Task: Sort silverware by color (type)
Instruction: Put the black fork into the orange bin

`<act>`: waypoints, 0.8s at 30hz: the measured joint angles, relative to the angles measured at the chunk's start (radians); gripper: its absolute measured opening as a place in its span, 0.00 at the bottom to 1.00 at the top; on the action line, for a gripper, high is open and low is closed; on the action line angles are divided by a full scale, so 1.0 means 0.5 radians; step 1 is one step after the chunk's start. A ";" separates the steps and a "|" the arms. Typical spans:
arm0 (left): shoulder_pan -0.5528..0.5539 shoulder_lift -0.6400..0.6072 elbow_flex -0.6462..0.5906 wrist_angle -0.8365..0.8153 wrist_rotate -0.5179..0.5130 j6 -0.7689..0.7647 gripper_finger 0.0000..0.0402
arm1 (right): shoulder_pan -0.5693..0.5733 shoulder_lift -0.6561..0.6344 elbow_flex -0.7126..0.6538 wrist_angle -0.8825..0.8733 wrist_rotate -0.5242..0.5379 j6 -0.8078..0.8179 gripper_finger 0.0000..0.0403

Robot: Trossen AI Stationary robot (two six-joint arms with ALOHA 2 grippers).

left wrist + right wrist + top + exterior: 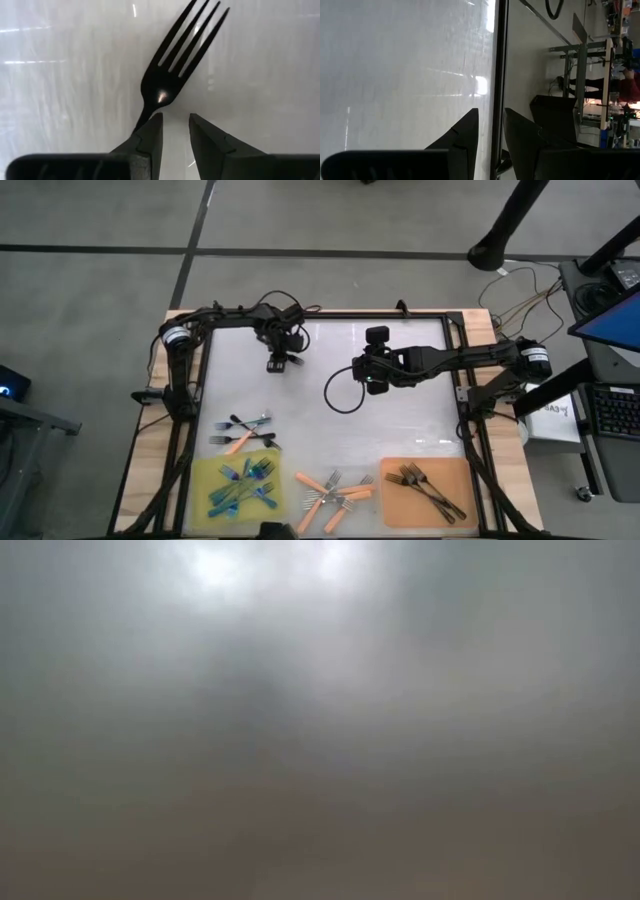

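A dark fork (162, 90) lies on the white table top under my left gripper (176, 125), which hangs over the far left of the table (278, 364), pointing down. Its fingers stand a little apart with nothing between them. The fork's tines point away from the fingers, and its neck runs out of sight behind one finger. My right gripper (368, 380) hangs over the table's middle, open and empty (491, 120). Near the front, blue forks (243, 485) lie on a yellow mat (205, 480) and dark forks (428, 488) on an orange mat (395, 500). Orange-handled forks (335, 492) lie between the mats. The low view shows only blur. My left gripper stands over the dark fork's neck (144, 120), which passes behind one finger (150, 135). The gap between the fingers shows only bare table. I cannot tell whether that finger touches the fork.
A loose cluster of mixed forks (243, 432) lies on the table just beyond the yellow mat. A black cable loop (335, 395) hangs beside my right arm. A black frame (330, 314) rims the table. A person shows far off in the room (632, 80).
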 joint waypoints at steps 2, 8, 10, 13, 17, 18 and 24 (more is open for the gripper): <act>0.002 -0.015 -0.004 -0.017 0.040 0.005 0.19 | 0.000 0.000 0.000 0.000 0.000 0.000 0.20; 0.006 -0.053 -0.006 0.026 0.049 0.017 0.19 | 0.000 0.000 0.000 0.000 0.000 0.000 0.20; 0.008 -0.053 -0.006 0.043 0.054 0.020 0.19 | 0.000 0.000 0.000 0.000 0.000 0.000 0.20; 0.011 -0.053 -0.006 0.104 0.051 0.020 0.19 | 0.000 0.000 0.000 0.000 0.000 0.000 0.20; 0.018 -0.053 -0.005 0.125 0.026 0.041 0.19 | 0.000 0.000 0.000 0.000 0.000 0.000 0.20; 0.018 -0.053 -0.005 0.125 0.026 0.042 0.19 | 0.000 0.000 0.000 0.000 0.000 0.000 0.20; 0.022 -0.053 -0.005 0.122 -0.038 0.047 0.19 | 0.000 0.000 0.000 0.000 0.000 0.000 0.20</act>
